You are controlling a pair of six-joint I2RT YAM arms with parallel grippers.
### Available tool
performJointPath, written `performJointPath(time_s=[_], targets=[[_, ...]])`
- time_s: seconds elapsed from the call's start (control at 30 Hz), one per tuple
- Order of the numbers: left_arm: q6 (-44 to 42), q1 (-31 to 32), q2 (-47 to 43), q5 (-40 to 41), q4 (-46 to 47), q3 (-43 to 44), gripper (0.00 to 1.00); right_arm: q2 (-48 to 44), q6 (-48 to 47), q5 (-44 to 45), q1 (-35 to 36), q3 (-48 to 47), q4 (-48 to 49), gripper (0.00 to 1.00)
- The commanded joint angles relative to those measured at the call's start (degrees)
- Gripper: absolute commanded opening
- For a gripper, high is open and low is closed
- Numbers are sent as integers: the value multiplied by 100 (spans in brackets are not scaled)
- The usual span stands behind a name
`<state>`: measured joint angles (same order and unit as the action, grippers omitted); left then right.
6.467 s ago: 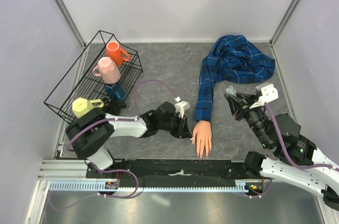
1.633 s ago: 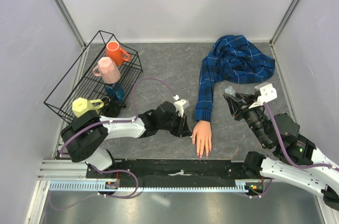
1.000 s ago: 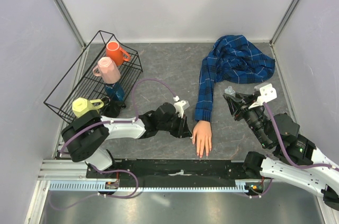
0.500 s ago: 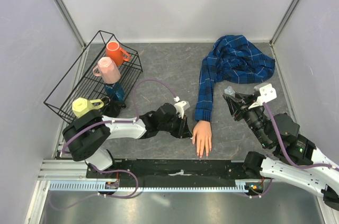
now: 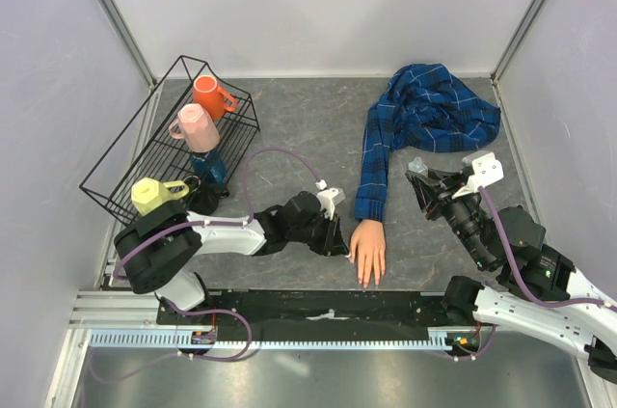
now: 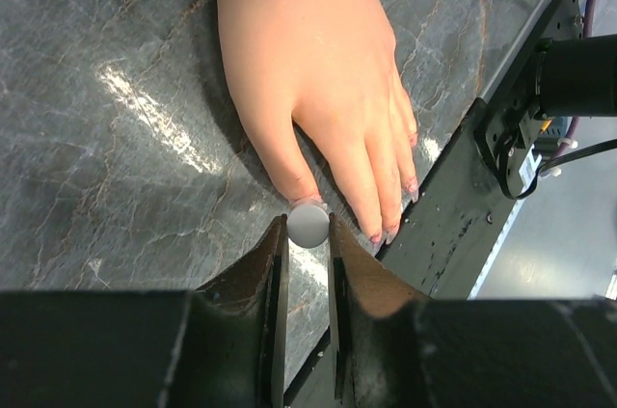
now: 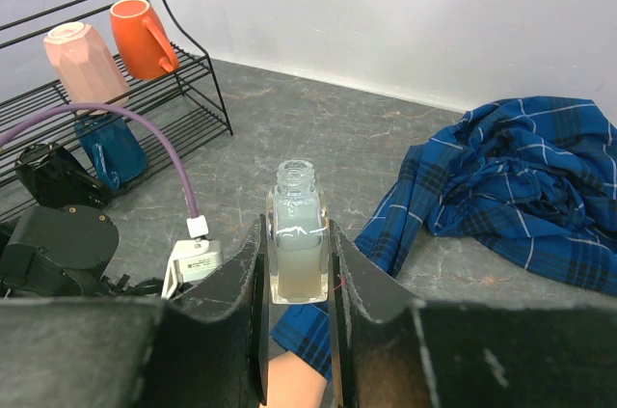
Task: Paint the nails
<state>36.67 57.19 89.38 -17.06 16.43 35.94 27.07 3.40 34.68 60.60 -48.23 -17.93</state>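
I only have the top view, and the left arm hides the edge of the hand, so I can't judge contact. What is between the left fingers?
Observer: The left gripper pinches a small round grey-white cap.
Operator: Where is it against the hand?
Observer: Right at the tip of the mannequin hand's thumb; whatever is under the cap is hidden.
Operator: And the bottle on the right?
Observer: The right gripper holds the clear bottle upright and uncapped, with pale liquid inside.

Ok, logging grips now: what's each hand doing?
Left hand: closed on the white cap.
Right hand: closed on the open clear bottle.
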Motion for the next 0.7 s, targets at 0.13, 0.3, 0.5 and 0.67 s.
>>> performJointPath(time_s=[0.13,0.3,0.5,0.67], targets=[[174,99,-79,-69,317,-79,2,-44,38,-22,5,6,124,0],[192,126,-44,-69,352,-70,2,-35,47,-40,5,6,123,0],[209,152,-44,-61,388,-61,2,-44,56,-31,13,15,123,0],[210,161,-26,-52,397,-44,2,-35,47,-40,5,15,123,0]])
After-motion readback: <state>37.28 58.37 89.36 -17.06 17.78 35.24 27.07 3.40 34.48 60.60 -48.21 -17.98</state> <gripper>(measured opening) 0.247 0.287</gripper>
